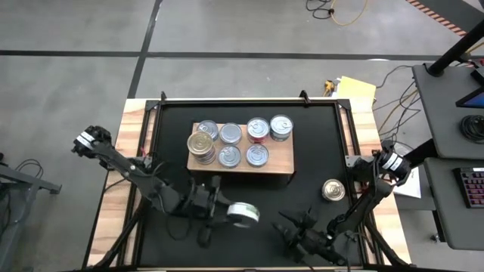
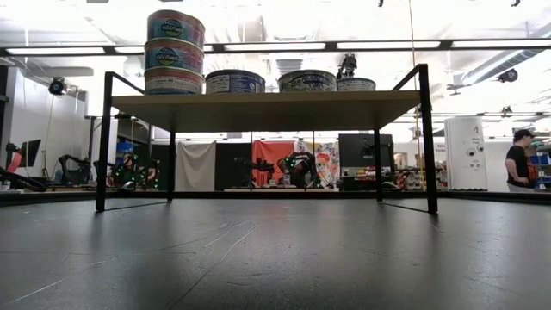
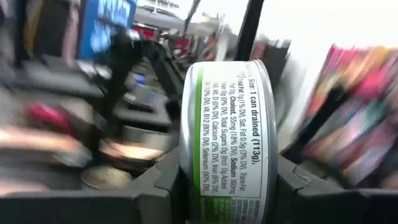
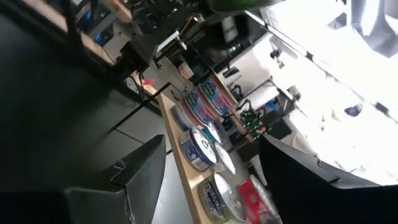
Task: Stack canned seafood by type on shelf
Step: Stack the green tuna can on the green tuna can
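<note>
The light-wood shelf [image 1: 281,159] stands at the middle of the black mat and carries several round tins. A stack with a gold lid [image 1: 200,143] is at its left end and shows as three tins in the low view [image 2: 175,53]. One gold-lidded tin [image 1: 333,190] rests flat on the mat to the right of the shelf. My left gripper [image 1: 238,214], near of the shelf, is shut on a tin with a green and white label [image 3: 227,143]. My right gripper [image 1: 291,227] is open and empty, near of the shelf toward the right, and its wrist view looks at the shelf [image 4: 186,180]. My left gripper pinches the green-labelled tin between its two fingers [image 3: 165,183], one on each flat end, and the labelled side wall [image 3: 230,186] faces the wrist camera. The arm comes from the table's left. In the high view the tin looks larger than the others, so it is above the mat.
The shelf stands on thin black legs [image 2: 104,142], with open room under it. Bare mat [image 1: 174,128] lies left and near of the shelf. A desk with a keyboard [image 1: 470,185] stands off the table's right. A person [image 2: 521,159] stands far back in the room.
</note>
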Controlling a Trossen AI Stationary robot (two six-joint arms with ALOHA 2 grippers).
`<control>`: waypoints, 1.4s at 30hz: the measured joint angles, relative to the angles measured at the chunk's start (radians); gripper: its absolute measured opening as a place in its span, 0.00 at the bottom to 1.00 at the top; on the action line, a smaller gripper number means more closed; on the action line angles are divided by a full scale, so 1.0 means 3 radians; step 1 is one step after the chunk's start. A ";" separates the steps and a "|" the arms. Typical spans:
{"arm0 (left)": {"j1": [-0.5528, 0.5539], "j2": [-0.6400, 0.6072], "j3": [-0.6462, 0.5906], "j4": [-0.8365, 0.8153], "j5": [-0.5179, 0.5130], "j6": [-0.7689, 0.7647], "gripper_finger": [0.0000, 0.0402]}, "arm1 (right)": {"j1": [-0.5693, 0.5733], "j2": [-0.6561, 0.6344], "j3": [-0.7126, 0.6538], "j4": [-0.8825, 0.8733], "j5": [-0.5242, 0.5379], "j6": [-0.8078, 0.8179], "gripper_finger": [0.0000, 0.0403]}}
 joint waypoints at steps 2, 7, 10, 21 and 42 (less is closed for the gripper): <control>-0.0018 -0.0007 -0.0287 0.0432 0.0074 -0.0666 0.29 | -0.0001 0.0000 -0.0001 -0.0181 -0.0044 -0.0052 0.62; -0.0130 0.0031 -0.0788 0.0958 -0.0022 -0.2127 0.29 | -0.0041 0.0003 0.0042 -0.0668 -0.0924 -0.0477 0.64; -0.0217 0.0070 -0.0923 0.0976 -0.0083 -0.2787 0.29 | -0.0074 0.0007 0.0096 -0.0776 -0.1395 -0.0928 0.66; -0.0558 0.0076 -0.0868 0.0677 -0.0758 -0.3481 0.29 | -0.0332 0.0014 0.0286 -0.0919 -0.1868 -0.1917 0.69; -0.0567 0.0471 -0.0313 0.0390 -0.0615 -0.3274 0.29 | -0.0535 0.0177 0.0471 -0.0924 -0.2352 -0.3177 0.65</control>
